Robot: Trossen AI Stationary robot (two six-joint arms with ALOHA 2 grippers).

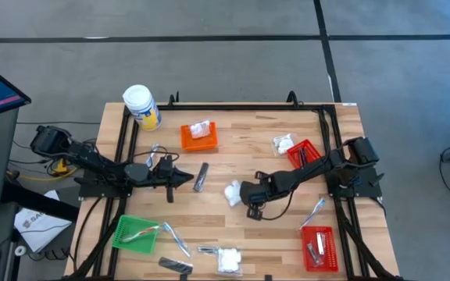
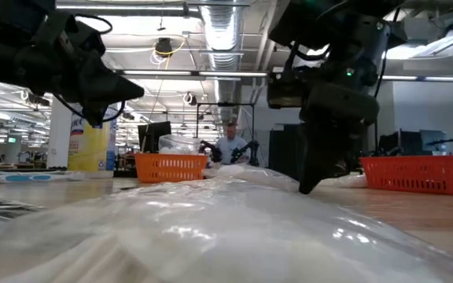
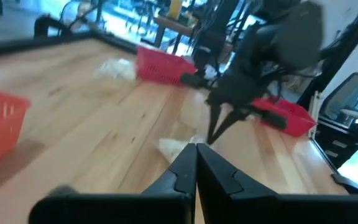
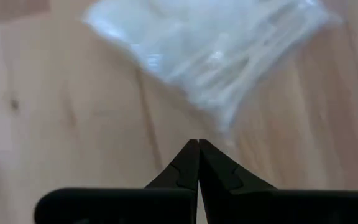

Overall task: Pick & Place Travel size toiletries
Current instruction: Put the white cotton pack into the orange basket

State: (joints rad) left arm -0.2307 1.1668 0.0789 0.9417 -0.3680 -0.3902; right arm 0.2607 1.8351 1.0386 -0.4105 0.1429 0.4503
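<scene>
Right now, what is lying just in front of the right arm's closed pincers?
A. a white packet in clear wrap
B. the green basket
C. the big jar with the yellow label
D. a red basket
A: the right gripper, shut, points at a white clear-wrapped packet on the bare wood, also seen mid-table from above.

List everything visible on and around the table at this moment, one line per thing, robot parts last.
Jar: one, white lid, yellow label, far left corner.
Orange basket: one, far middle, white packet inside.
Red baskets: two, one by the right arm's base, one at the near right.
Green basket: one, near left.
White packets: centre, beside the far red basket, near edge.
Dark sachets: one centre-left, one near edge.
Clear-wrapped sticks: near left, near right.
Left hand: shut, empty, centre-left.
Right hand: shut, empty, at the centre packet.
</scene>
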